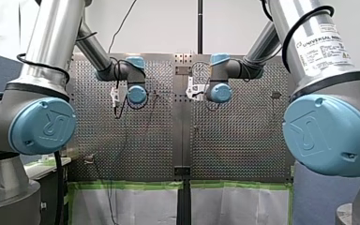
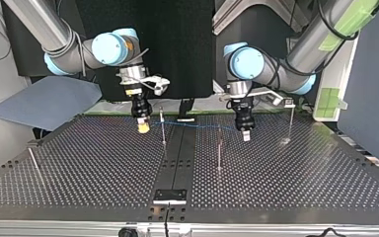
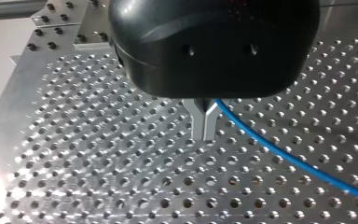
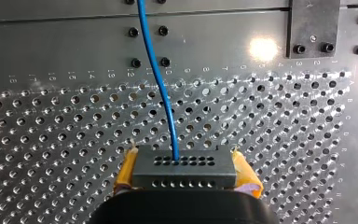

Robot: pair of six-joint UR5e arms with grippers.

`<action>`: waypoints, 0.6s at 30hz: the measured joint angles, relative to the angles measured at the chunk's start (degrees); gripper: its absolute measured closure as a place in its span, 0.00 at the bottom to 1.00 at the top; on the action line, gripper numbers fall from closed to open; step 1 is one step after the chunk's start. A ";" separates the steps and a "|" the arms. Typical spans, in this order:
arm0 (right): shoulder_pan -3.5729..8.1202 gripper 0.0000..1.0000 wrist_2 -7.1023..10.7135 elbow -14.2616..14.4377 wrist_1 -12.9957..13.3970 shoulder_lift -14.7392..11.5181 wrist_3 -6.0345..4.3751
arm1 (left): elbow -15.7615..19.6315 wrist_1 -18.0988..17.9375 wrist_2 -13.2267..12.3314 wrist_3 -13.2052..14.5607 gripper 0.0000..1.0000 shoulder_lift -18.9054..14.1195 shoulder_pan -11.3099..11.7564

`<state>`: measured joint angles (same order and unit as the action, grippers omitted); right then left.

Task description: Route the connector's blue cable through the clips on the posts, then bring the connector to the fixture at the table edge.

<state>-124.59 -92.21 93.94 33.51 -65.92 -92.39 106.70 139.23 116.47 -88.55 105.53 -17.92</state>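
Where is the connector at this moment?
The connector is clamped between my right gripper's yellow pads, over the table left of the top view's middle, beside a thin post.

top view | cable [image 2: 197, 127] runs from my right hand [image 2: 142, 126], left, to my left hand [image 2: 246, 134], right | post [image 2: 162, 126] between

Robotics lab: my left arm [image 1: 42, 84] over perforated table [image 2: 296, 173].
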 joint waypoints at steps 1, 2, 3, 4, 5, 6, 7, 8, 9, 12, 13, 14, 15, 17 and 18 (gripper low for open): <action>0.00 1.00 0.00 -0.04 0.02 0.00 0.00 | -0.02 -0.08 -0.14 -0.01 1.00 0.29 0.07; 0.00 1.00 0.00 -0.06 0.03 0.01 0.00 | -0.06 -0.26 -0.36 -0.01 1.00 0.75 0.17; 0.00 1.00 0.00 -0.07 0.04 0.05 0.00 | -0.09 -0.41 -0.52 -0.03 1.00 1.10 0.24; 0.00 1.00 0.00 -0.08 0.05 0.07 0.00 | -0.15 -0.57 -0.69 -0.06 1.00 1.39 0.31; 0.00 1.00 0.00 -0.09 0.06 0.09 0.00 | -0.26 -0.73 -0.93 -0.11 1.00 1.68 0.42; 0.00 1.00 0.00 -0.11 0.06 0.12 0.00 | -0.36 -0.81 -1.13 -0.15 1.00 1.84 0.51; 0.00 1.00 0.00 -0.14 0.05 0.14 0.00 | -0.49 -0.85 -1.35 -0.22 1.00 1.94 0.61; 0.00 1.00 0.00 -0.16 0.03 0.16 0.00 | -0.74 -0.82 -1.67 -0.40 1.00 2.04 0.76; 0.00 1.00 0.00 -0.17 0.03 0.18 0.00 | -0.95 -0.74 -1.97 -0.60 1.00 2.08 0.87; 0.00 1.00 0.00 -0.21 0.08 0.25 0.00 | -1.70 -0.22 -3.21 -1.36 1.00 2.14 1.22; 0.00 1.00 0.00 -0.26 0.08 0.27 0.00 | -1.89 -0.07 -3.51 -1.52 1.00 2.14 1.33; 0.00 1.00 0.00 -0.29 0.08 0.27 0.00 | -2.12 0.14 -3.83 -1.66 1.00 2.14 1.47; 0.01 1.00 0.00 -0.31 0.08 0.28 0.00 | -2.27 0.29 -4.00 -1.73 1.00 2.14 1.56; 0.00 1.00 0.05 -0.36 0.08 0.29 0.00 | -2.59 0.55 -4.32 -1.83 1.00 2.15 1.76; 0.00 1.00 0.08 -0.39 0.08 0.31 0.00 | -2.73 0.64 -4.46 -1.85 1.00 2.15 1.84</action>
<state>-124.59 -92.13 93.55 33.59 -65.61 -92.39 103.97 139.87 112.01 -90.39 107.68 -16.08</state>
